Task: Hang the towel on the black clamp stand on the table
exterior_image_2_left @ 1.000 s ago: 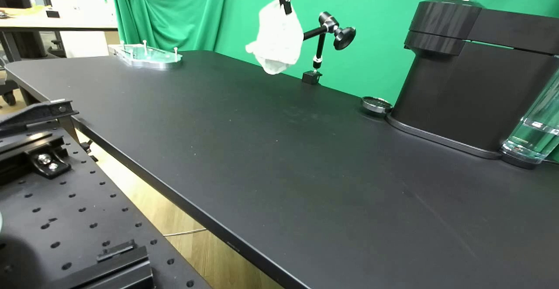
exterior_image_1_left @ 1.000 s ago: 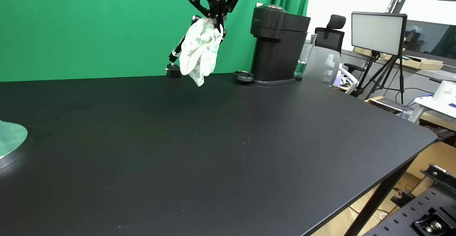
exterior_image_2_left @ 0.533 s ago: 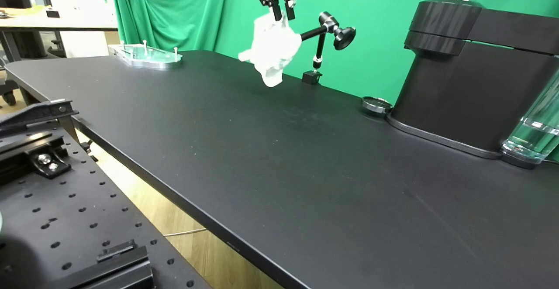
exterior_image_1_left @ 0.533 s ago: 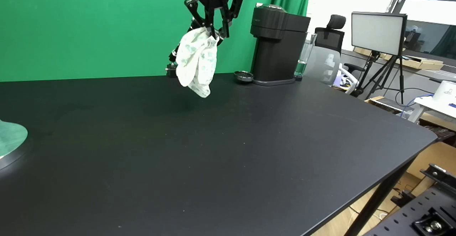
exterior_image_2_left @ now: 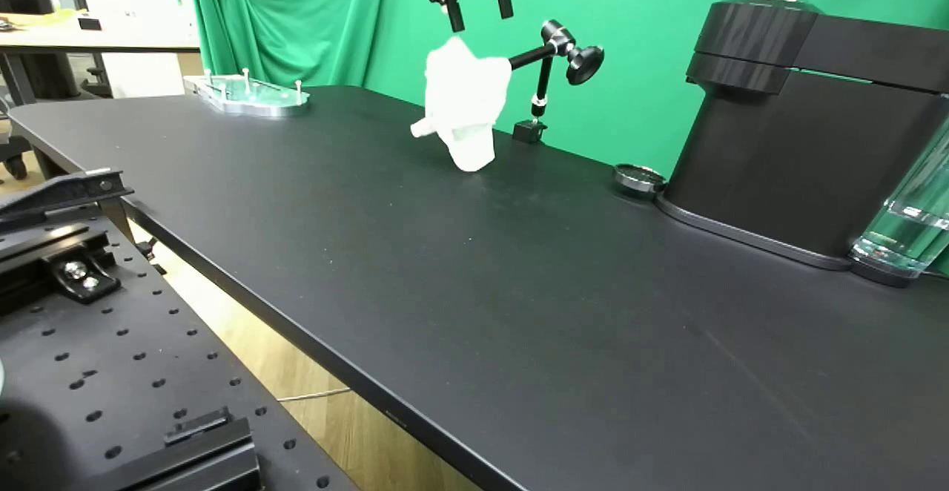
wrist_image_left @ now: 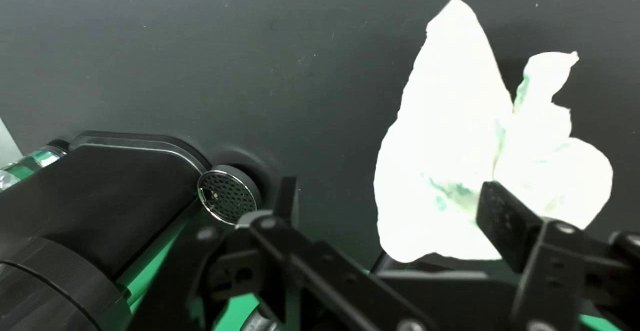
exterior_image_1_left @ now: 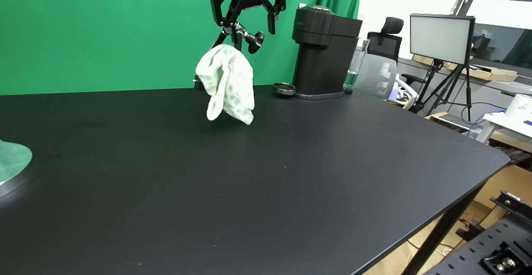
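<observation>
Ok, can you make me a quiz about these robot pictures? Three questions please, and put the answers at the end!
1. Open or shut: how is the gripper?
2. What does the towel seem to hang on?
3. True or false: the small round grate is right beside the base of the black machine.

Key: 1. Open. 2. The black clamp stand. 3. True.

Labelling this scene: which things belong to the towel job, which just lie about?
Job: white cloth towel with green print, black jointed clamp stand, black two-fingered hand, black table.
Lying about: tall black machine with clear tank, round silver-rimmed black tray, clear slab with pegs.
</observation>
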`<state>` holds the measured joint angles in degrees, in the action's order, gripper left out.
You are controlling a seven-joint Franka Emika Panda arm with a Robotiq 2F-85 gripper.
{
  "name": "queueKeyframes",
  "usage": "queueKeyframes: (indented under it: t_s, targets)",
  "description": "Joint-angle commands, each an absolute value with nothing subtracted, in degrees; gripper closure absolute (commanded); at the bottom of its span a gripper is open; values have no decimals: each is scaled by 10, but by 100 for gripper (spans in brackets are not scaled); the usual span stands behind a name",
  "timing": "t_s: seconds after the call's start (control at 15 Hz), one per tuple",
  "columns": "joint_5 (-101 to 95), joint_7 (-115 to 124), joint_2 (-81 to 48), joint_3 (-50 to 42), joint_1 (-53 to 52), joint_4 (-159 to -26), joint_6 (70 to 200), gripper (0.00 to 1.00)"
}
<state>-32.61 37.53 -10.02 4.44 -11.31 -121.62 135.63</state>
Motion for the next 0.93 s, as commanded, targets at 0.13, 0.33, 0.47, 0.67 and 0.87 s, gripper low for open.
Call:
queueKeyframes:
  t_s: [0.13, 0.33, 0.47, 0.67, 0.87]
  targets:
    - [-309, 359, -91, 52, -122, -1215, 1367, 0]
    - [-262, 297, -88, 69, -126, -1222, 1383, 0]
    - [-208, 233, -89, 85, -129, -1223, 1382, 0]
    - [-140, 137, -89, 107, -133, -1225, 1376, 0]
    - [-105, 75, -90, 121, -138, -1222, 1353, 0]
